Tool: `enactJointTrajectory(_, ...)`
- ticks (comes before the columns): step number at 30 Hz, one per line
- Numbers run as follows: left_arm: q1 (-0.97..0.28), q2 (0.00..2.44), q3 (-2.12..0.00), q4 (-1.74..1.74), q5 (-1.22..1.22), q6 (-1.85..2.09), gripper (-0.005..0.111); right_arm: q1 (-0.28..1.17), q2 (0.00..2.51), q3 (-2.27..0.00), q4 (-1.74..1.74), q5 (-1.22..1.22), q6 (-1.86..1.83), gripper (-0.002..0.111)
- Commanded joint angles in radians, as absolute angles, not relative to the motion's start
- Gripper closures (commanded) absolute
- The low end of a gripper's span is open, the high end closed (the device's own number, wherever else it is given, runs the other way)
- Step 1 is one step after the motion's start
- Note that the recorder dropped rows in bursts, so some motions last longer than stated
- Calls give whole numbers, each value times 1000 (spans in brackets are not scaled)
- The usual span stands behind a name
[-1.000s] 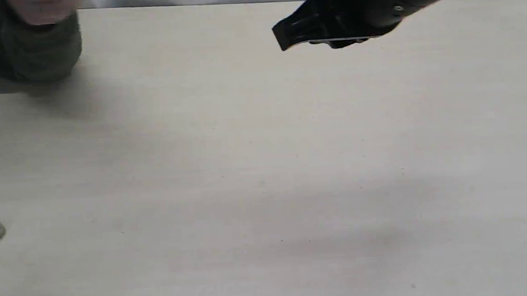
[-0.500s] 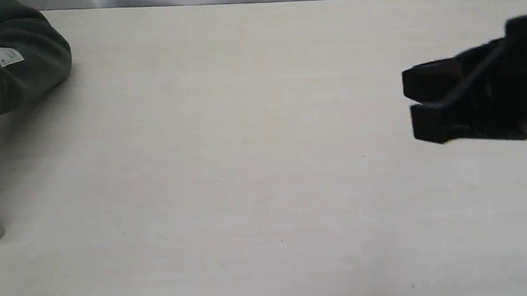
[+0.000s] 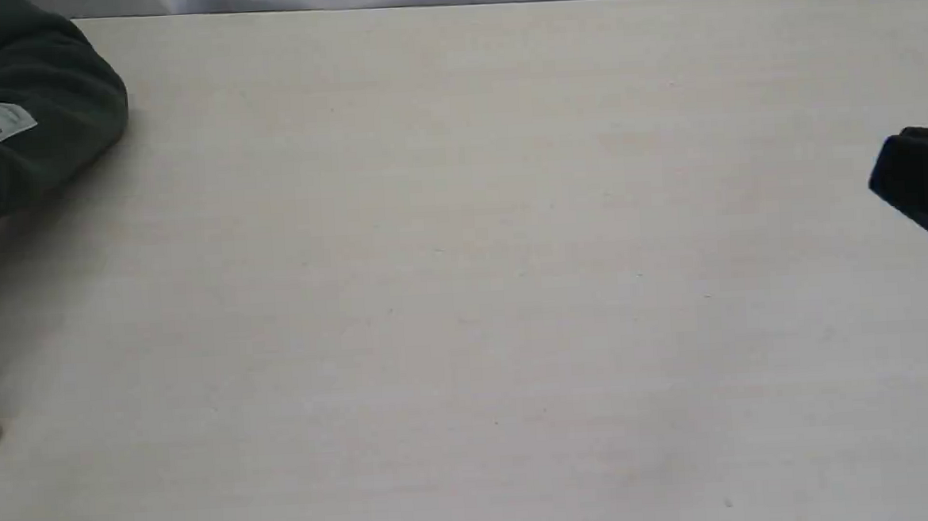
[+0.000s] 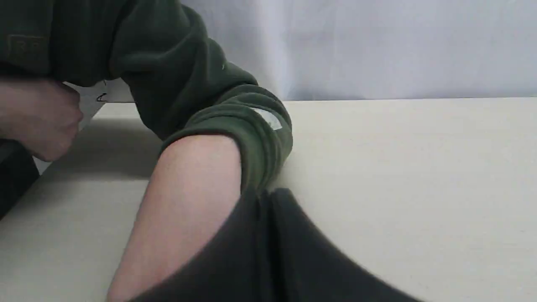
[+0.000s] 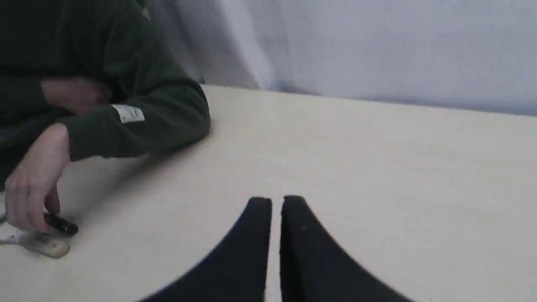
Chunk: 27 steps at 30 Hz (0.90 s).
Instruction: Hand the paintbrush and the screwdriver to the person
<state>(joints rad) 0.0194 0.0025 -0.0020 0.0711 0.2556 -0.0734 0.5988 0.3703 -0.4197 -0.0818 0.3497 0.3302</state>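
A pale cream bench with faint wood grain fills nearly the whole scene, its surface matte and marked only by a few tiny dark specks on the near side. Its straight far edge runs from left to right. Just behind that edge hangs a pale grey-white backdrop, cloth-like, with soft vertical folds toward the left.

Exterior view: right gripper cropped by the frame edge, only a dark corner shows. Person's sleeve cropped too. Right wrist view: screwdriver mostly under the person's hand, just the black handle end visible. Pale blurred object beside it, can't identify. Left gripper out of focus.
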Motion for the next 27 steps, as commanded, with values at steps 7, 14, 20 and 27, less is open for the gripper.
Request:
enactJointTrajectory(7,11,0,0,67,250,-75,107,596,152,-293,-82,142,333,104)
enactJointTrajectory(14,11,0,0,67,250,-75,107,596,0,-169,-94,25,327,104)
enactJointTrajectory(20,11,0,0,67,250,-75,107,596,0,-67,-124,-100,325,104)
enactJointTrajectory(27,11,0,0,71,249,-75,107,596,0,0,-176,-175,301,104)
